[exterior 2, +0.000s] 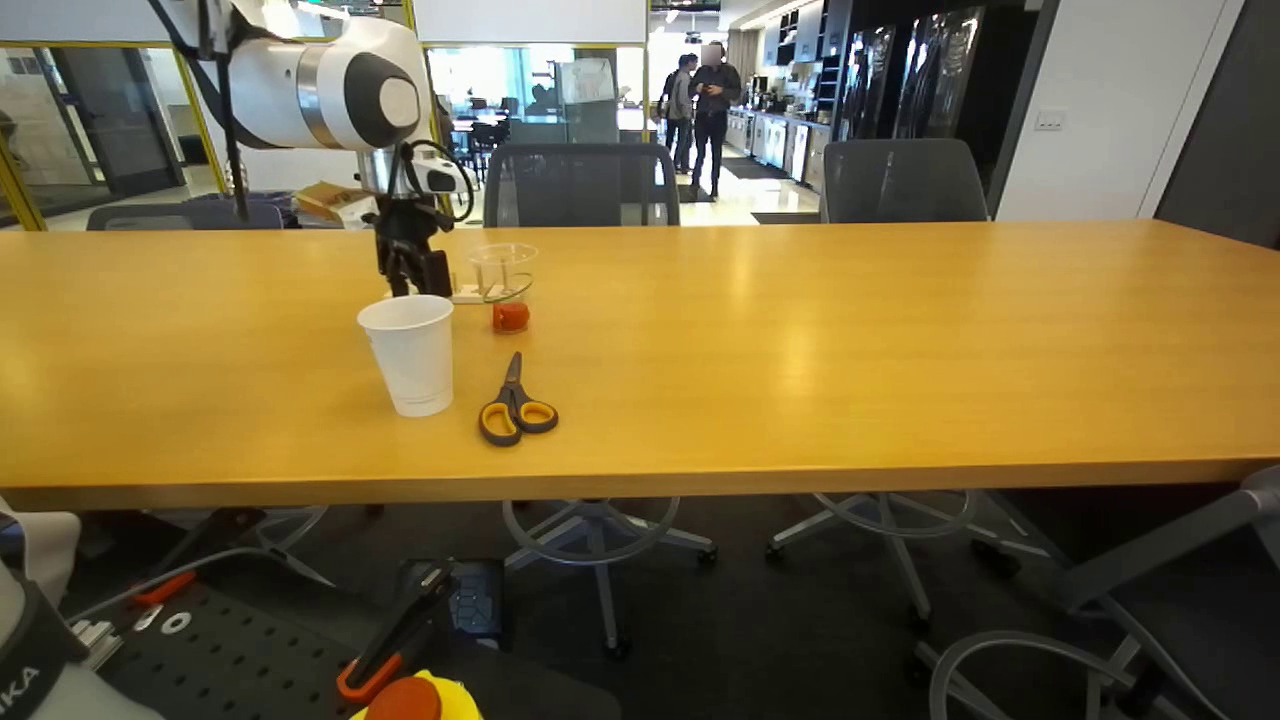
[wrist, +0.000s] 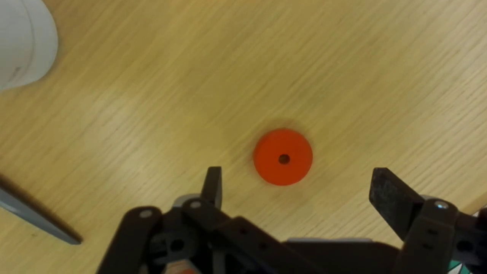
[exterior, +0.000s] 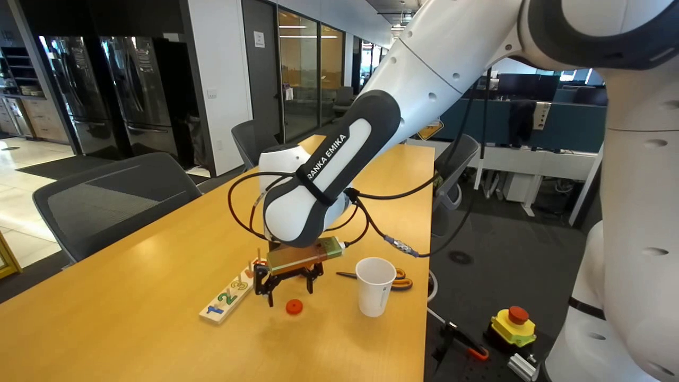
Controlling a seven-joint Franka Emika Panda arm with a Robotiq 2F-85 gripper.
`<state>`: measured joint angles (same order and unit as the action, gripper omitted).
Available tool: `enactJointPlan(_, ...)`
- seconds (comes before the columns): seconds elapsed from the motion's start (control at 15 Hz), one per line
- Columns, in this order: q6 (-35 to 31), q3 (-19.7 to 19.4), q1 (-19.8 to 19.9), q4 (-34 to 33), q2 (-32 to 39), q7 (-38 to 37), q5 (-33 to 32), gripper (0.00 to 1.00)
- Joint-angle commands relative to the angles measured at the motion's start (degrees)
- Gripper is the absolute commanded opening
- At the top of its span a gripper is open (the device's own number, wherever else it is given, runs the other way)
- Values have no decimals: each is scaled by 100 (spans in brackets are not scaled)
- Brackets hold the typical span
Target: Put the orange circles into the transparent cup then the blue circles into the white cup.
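Over the table, bring the gripper, spread wide and grasping nothing, into line before descending; stay off the white cup; mind the clear cup, near the gripper and probably easily tipped; centre on the disc, lying flat on the table, just beyond the fingertips in the wrist view; close low around its edge, gently, and lift straight up.

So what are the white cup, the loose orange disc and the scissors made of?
White cup: probably thin plastic, satin; smooth wall, lipped rim, though coated paper is possible.
Orange disc: painted wood or plastic, matte; even colour, no visible grain.
Scissors: likely metal blades, gray sheen; two-tone handles look like plastic.
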<state>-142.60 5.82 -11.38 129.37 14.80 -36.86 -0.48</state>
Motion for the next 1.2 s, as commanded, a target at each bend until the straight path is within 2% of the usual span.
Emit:
enactJointPlan(0.0, 112, -55, 4, -239, 175, 223, 120, 100)
enactJointPlan(0.53, 92, -104, -17, -299, 336, 305, 108, 100)
enactJointPlan(1.13, 143, -100, -23, -161, 205, 580, 104, 100)
